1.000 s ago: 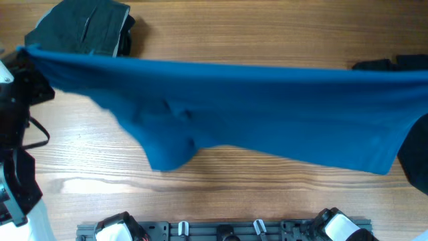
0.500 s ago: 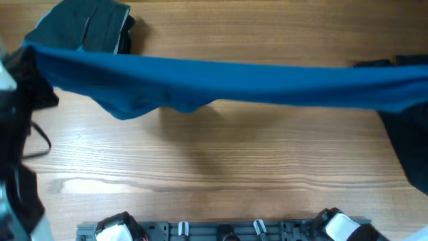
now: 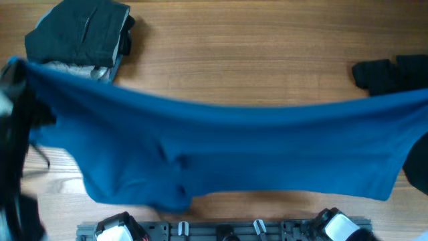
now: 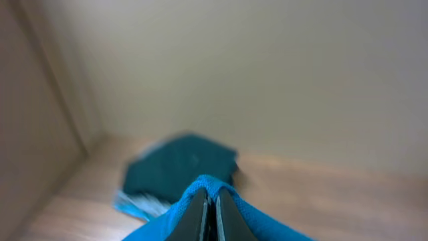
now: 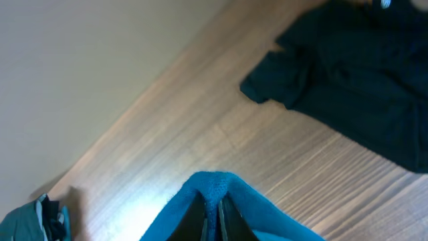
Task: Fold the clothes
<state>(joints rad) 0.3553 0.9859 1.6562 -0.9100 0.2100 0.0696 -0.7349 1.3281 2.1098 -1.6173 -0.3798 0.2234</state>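
the shirt point(image 3: 254, 154) is soft, light knit with no stiffness of its own. i judge this from how it sags in a long shallow curve between my two grips and hangs below that line in loose folds. it should drape wherever i lay it and bunch easily, so it wants to be kept taut. the cloth looks matte rather than slick, and a pinch on a doubled edge should hold.

my left gripper point(image 4: 208, 197) is clenched on a small peak of blue cloth, which wraps over both fingertips. my right gripper point(image 5: 215, 201) is clamped the same way on another peak. these two holds at opposite ends of the top edge seem right for spreading it. for folding i would later take it at the corners or the hem rather than mid-panel, where it would only gather.

the shirt is up off the table point(image 3: 267, 53), stretched from the left edge to the right edge, and its hanging part reaches toward the near edge. whether the lowest cloth touches the wood i cannot tell.

it is a plain, strong royal blue, wide, with a knot of creases left of the middle. that may be the collar area, but the motion blur hides it.

a dark folded pile point(image 3: 83, 30) sits at the far left corner, and a black garment point(image 3: 391, 72) lies at the right edge. both are partly covered by the shirt in the overhead view.
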